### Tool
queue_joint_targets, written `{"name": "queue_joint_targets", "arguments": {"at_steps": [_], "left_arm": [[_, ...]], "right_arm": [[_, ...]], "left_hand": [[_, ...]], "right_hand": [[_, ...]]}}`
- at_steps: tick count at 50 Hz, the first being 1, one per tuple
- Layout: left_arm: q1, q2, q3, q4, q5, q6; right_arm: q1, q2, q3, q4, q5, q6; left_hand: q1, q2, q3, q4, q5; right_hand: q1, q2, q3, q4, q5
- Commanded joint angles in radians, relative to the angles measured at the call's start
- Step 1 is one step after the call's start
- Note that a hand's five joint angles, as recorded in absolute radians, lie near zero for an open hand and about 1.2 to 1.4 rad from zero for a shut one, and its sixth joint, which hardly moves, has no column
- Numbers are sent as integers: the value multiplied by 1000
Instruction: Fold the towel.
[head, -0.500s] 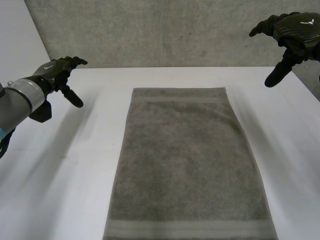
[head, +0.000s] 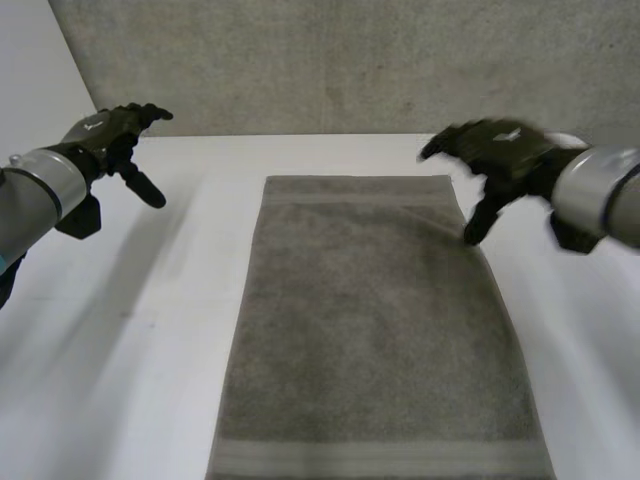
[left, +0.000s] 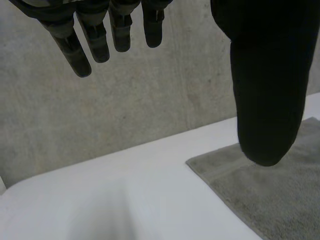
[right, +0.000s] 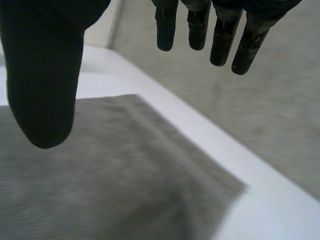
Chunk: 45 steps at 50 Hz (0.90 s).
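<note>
Towel (head: 375, 320): grey, spread flat in a single layer, long way running from near edge to far edge of the white table (head: 150, 330), banded hems at both short ends. Right hand (head: 495, 150): over the far right corner of the towel, fingers straight and set well apart from the thumb, holding nothing. Left hand (head: 110, 135): raised over bare table, well apart from the towel's far left corner, fingers likewise spread from the thumb, nothing in it. Concrete wall (head: 350, 60) behind.

Open table (head: 150, 300) L & R of flat towel (head: 370, 320); concrete wall (head: 350, 60) just behind far edge
</note>
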<state>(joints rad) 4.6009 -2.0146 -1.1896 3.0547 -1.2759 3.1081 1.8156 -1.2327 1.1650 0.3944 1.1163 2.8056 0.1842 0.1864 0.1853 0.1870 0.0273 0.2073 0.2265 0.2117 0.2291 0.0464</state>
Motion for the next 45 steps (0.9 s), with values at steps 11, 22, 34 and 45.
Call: {"name": "queue_joint_targets", "arguments": {"at_steps": [11, 22, 34, 45], "left_arm": [[-30, 53, -15, -4, -42, 1], [-31, 51, -15, -2, -42, 1], [-31, 48, -18, -2, -42, 1], [-40, 42, -19, -2, -43, 1]], "right_arm": [[395, 203, 133, -126, -188, -38], [501, 306, 154, -149, -276, -112], [539, 360, 171, -150, -274, -287], [562, 395, 167, -173, -262, -321]], "left_hand": [[26, 24, 25, 24, 9], [26, 24, 25, 24, 9], [26, 24, 25, 24, 9], [26, 24, 25, 24, 9]], "right_hand": [[7, -13, 2, -15, -7], [280, 261, 275, 258, 266], [283, 264, 278, 261, 269], [295, 275, 290, 273, 281]]}}
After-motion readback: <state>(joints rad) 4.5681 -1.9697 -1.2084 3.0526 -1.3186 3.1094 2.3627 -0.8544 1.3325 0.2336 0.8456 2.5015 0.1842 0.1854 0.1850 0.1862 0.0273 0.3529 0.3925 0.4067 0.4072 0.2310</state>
